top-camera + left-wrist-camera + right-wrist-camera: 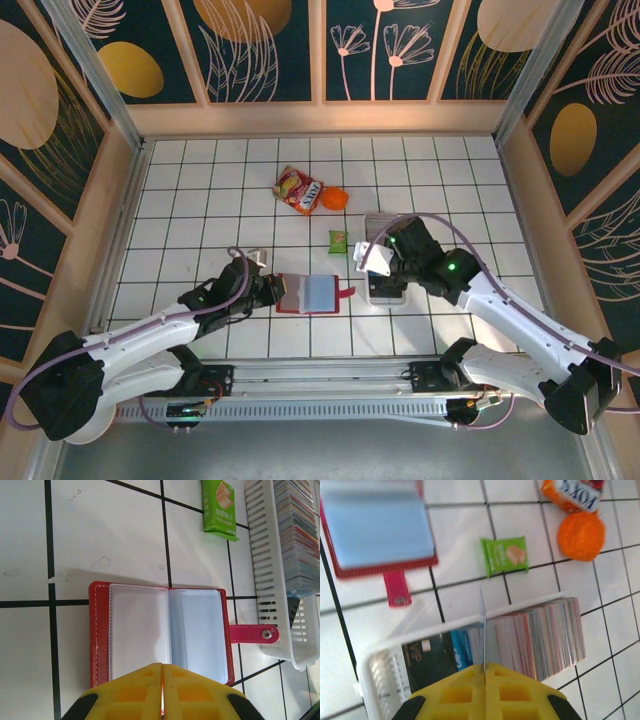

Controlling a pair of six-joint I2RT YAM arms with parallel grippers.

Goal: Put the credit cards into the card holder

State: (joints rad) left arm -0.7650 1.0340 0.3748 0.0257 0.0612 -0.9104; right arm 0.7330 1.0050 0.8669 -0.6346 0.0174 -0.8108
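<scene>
From above, your left gripper [268,290] sits at the left edge of the small red leather-like folding card holder [312,293], which lies open just left of centre, bluish-grey pockets facing up. Your right gripper [372,258] hangs over the long white slotted plastic tray [388,292] just right of it, something pale at its tip.

In the left wrist view the yellow fingers [135,690] are pressed together at the bottom centre, over the holder's near edge. I judge they steady it, but you cannot tell whether they pinch the cover. The pink snap tab [252,633] reaches toward the tray at the right, where the stack of thin plastic credit cards [300,535] stands on edge.

In the right wrist view the pincer is clenched on one thin pale card [482,625], seen edge-on above the stack in the lower half. Gripped by its short end, its free end can lead into a pocket. The holder lies at the upper left, well apart, so you have yet to carry the card across.
</scene>
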